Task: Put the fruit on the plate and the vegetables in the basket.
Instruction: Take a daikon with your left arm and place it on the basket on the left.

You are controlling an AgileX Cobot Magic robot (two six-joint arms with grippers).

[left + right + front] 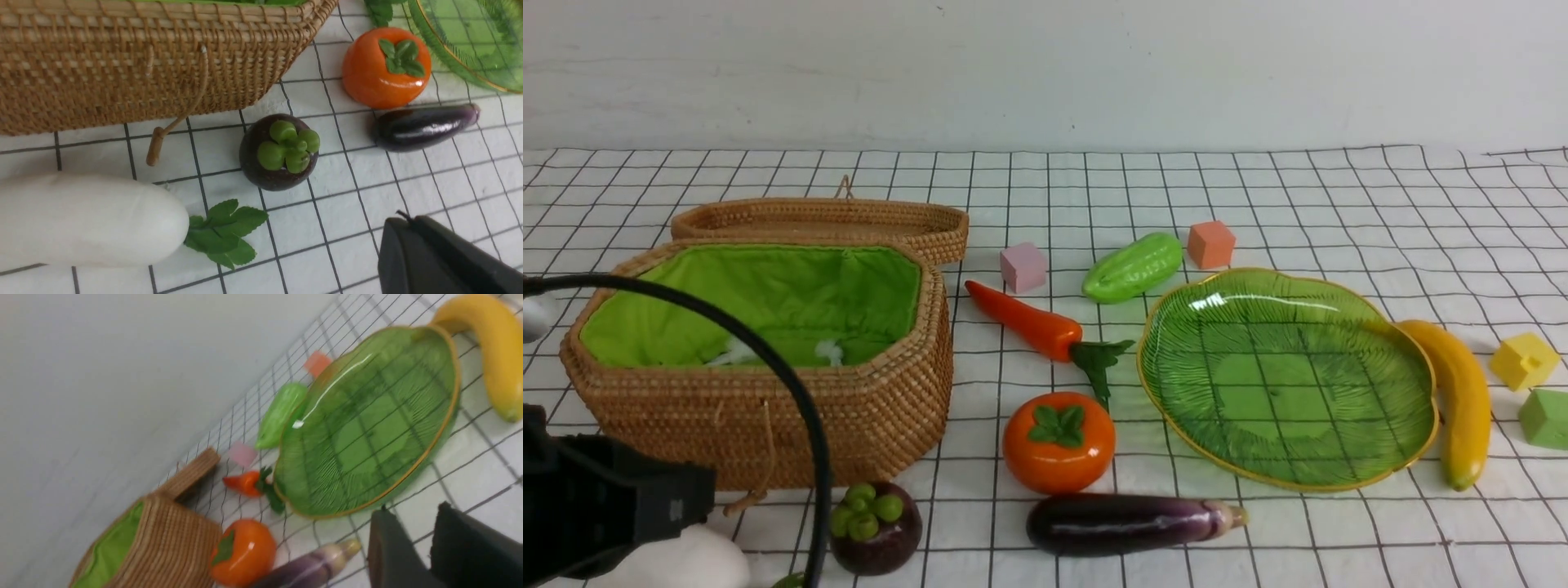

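Eggplant point(310, 565) lies on the table point(482, 473) just beside the right claw point(421, 526); jaws slightly apart, empty; green leaf-shaped plate point(367, 428) beyond. Left claw point(412, 245) fully closed, holding nothing; white radish point(86, 220) and mangosteen point(279, 152) near it, by the basket point(122, 73).

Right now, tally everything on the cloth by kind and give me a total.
Fruit: 3 (persimmon, mangosteen, banana)
Vegetables: 4 (carrot, gourd, eggplant, radish)
Foam cubes: 4 (pink cube, orange cube, yellow cube, green cube)
Containers: 2 (basket, plate)
Total: 13
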